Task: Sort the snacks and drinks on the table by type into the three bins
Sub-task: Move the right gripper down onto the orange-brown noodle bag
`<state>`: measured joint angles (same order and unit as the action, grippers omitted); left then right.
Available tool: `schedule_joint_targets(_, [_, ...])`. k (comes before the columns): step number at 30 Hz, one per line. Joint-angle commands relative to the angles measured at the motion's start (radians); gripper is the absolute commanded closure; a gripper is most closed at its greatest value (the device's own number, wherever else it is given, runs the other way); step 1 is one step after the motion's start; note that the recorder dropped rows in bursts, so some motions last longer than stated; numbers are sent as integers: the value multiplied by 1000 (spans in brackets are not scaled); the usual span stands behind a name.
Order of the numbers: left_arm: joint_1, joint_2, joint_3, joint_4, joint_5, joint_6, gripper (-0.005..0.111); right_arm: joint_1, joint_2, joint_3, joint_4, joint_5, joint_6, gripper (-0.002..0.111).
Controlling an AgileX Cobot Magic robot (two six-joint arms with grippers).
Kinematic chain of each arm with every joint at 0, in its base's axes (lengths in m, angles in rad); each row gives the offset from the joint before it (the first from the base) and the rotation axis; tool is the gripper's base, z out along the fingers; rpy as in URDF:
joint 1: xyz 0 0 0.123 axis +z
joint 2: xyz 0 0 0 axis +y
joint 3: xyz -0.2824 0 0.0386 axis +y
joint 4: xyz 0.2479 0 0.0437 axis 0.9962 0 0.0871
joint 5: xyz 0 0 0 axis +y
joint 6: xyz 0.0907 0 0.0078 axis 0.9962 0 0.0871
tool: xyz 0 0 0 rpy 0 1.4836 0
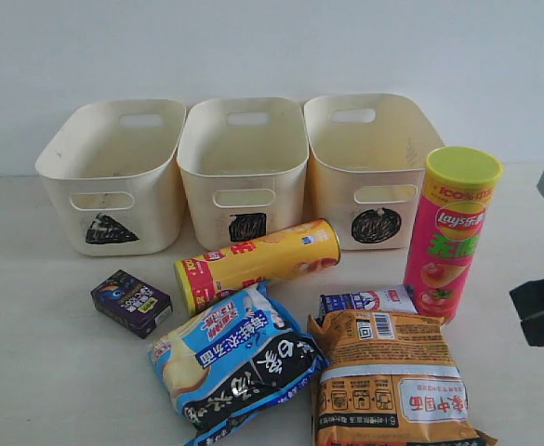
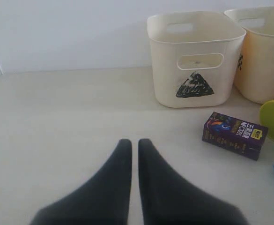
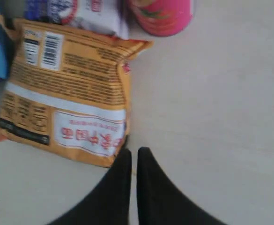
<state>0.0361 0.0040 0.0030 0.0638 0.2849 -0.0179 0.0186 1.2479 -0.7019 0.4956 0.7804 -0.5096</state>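
Orange-brown bag [image 1: 392, 386] nearest, flat on the table [image 1: 30, 307], partly hiding the blue and white carton [image 1: 369, 301] beside the upright pink tube [image 1: 453, 232]; three bins [image 1: 197, 200] behind, apparently empty. Right tool [image 3: 133, 152] pressed together, empty, in the air to the right of the bag; left tool [image 2: 134, 143] likewise closed over bare table. Likely risks: closed tips shoving the bag into carton and tube, toppling the tube; yellow-orange tube [image 1: 258, 260], on its side, rolling if nudged.

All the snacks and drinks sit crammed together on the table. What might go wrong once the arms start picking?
The pink tube stands upright near the right gripper; a sideways brush could topple it. The yellow tube lies on its side and might roll if nudged. The blue and white carton sits squeezed between the orange bag and the pink tube, so grabbing it may drag its neighbours.
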Motion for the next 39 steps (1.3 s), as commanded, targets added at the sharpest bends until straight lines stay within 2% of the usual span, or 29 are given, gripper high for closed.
schedule_joint_targets(1, [1, -4, -3, -1, -3, -9, 102, -92, 71, -10, 232, 61, -181, 108])
schedule_joint_targets(8, [1, -4, -3, -1, -3, -9, 102, -212, 196, -10, 359, 182, -289, 108])
schedule_joint_targets(12, [1, -4, -3, -1, -3, -9, 102, -228, 255, -8, 390, 197, -323, 108])
schedule_joint_targets(14, [1, -4, -3, -1, -3, -9, 102, -228, 264, -8, 399, 219, -337, 99])
schedule_joint_targets(16, [1, -4, -3, -1, -3, -9, 102, -206, 265, -8, 399, 206, -338, 72])
schedule_joint_targets(18, [1, -4, -3, -1, -3, -9, 102, -168, 265, -8, 397, 183, -338, 29])
schedule_joint_targets(19, [1, -4, -3, -1, -3, -9, 102, -144, 265, -8, 397, 170, -338, 18])
schedule_joint_targets(25, [1, -4, -3, -1, -3, -9, 102, -33, 265, -8, 387, 70, -338, 16])
schedule_joint_targets(32, [1, -4, -3, -1, -3, -9, 102, -25, 273, 32, 386, -20, -354, 16])
schedule_joint_targets(35, [1, -4, -3, -1, -3, -9, 102, -25, 301, 42, 496, -18, -440, 16])
schedule_joint_targets(39, [1, -4, -3, -1, -3, -9, 102, -25, 354, 42, 503, -30, -449, 16])
